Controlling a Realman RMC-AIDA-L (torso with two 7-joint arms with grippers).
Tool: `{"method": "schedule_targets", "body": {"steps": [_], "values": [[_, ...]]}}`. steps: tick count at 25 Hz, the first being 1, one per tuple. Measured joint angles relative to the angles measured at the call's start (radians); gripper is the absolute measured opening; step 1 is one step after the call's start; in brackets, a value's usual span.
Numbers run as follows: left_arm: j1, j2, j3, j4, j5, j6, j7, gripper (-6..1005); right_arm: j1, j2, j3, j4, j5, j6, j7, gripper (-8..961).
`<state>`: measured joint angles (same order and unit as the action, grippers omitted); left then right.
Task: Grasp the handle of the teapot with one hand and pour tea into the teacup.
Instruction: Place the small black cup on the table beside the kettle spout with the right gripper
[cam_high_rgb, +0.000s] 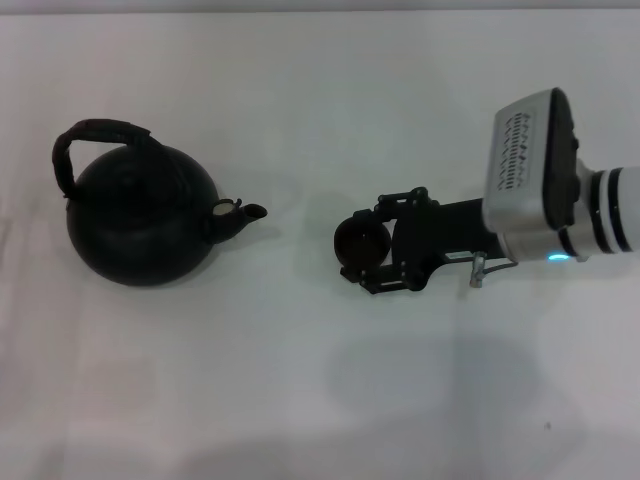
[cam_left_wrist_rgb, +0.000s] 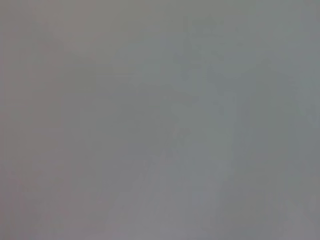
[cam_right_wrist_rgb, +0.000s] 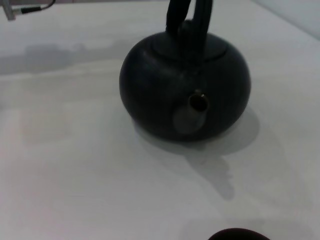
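Head view: a round matte-black teapot (cam_high_rgb: 140, 222) sits on the left side of a white table (cam_high_rgb: 300, 400), its short spout (cam_high_rgb: 245, 213) pointing toward the robot's right. The wrapped dark-brown handle (cam_high_rgb: 95, 135) arches over the top of the pot, untouched. Well apart from the spout, near the middle of the table, stands the small dark teacup (cam_high_rgb: 362, 244). The right gripper (cam_high_rgb: 372, 250) reaches in from the right edge, its black fingers (cam_high_rgb: 385, 283) set on either side of the cup, one on the far side and one on the near side. They look closed around it, though whether they press on the cup wall cannot be told for certain. Behind the gripper, the silver wrist housing shows a small lit blue lamp.

Right wrist view looks straight at the teapot (cam_right_wrist_rgb: 185, 90) spout-on, with the handle (cam_right_wrist_rgb: 190, 20) rising out of the upper edge and the dark rim of the teacup (cam_right_wrist_rgb: 237, 234) just showing at the lower edge.

Left wrist view shows only a plain grey blur; the left gripper appears in no picture.
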<state>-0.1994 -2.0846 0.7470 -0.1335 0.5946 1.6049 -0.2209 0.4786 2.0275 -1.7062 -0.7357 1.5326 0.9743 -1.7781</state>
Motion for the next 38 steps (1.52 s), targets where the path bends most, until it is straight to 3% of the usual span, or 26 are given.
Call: {"method": "schedule_targets", "body": {"steps": [6,33,38], "values": [[0.0,0.0,0.0,0.0,0.001,0.001,0.0,830,0.002,0.0,-0.066,0.0,0.015,-0.057,0.002,720],[-0.011,0.005,0.0,0.009,0.001,-0.005,0.001,809,0.012,-0.002,-0.078,-0.001,0.014,-0.101,-0.001,766],[-0.011,0.005,0.0,0.009,-0.002,-0.005,0.001,802,0.013,-0.003,-0.078,-0.002,0.014,-0.095,-0.003,820]]}}
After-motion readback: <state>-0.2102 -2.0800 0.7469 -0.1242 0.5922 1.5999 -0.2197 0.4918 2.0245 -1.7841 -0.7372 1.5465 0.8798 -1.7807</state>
